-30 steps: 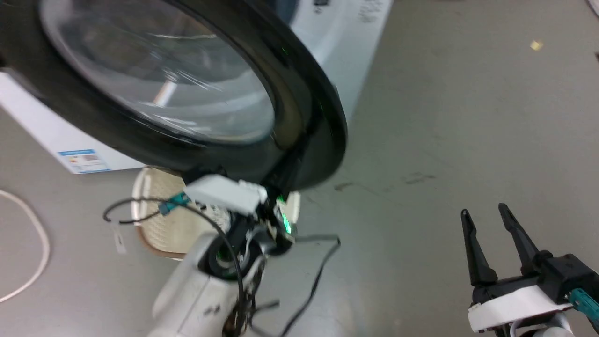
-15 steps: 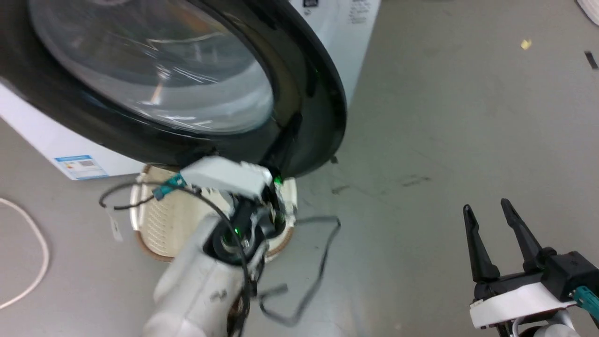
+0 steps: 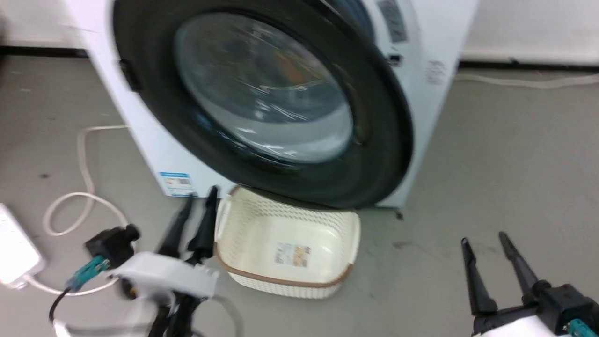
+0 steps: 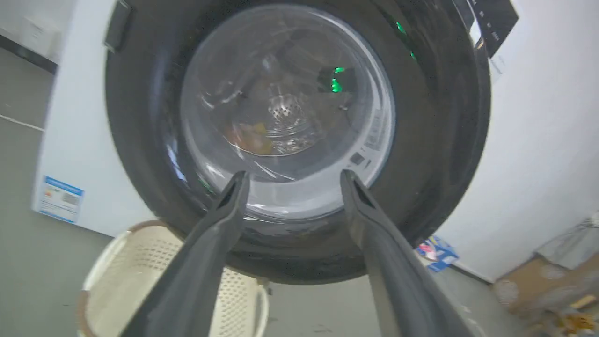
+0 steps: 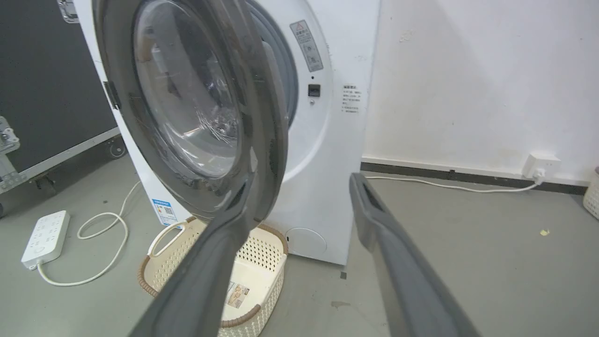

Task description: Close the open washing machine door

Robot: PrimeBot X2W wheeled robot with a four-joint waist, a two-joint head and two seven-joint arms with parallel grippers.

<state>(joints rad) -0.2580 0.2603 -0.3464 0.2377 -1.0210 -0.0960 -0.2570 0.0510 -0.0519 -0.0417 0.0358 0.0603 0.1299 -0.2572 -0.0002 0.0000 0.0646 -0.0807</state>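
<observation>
- The large round black-rimmed washing machine door [image 3: 383, 154], with a bulging clear glass bowl at its centre, hangs on the front of the white washer [image 3: 149, 150].
- In the right wrist view the door stands ajar: its free edge is swung out from the cabinet, and the grey rubber ring [image 5: 290, 79] shows behind it.
- The left gripper [image 4: 294, 172] points at the lower part of the door's glass. Its two long dark fingers are spread apart with nothing between them, clear of the door.
- The right gripper [image 3: 483, 236] sits at the lower right of the head view, well apart from the door. Its fingers are also parted and empty.
- A cream perforated plastic basket with a brown rim [image 3: 281, 280] stands on the grey floor [image 3: 505, 154] beneath the door's lower edge, just beside the left fingers in the head view.
- A white power strip [image 3: 14, 252] with a pale looped cord lies on the floor at the left of the head view.
</observation>
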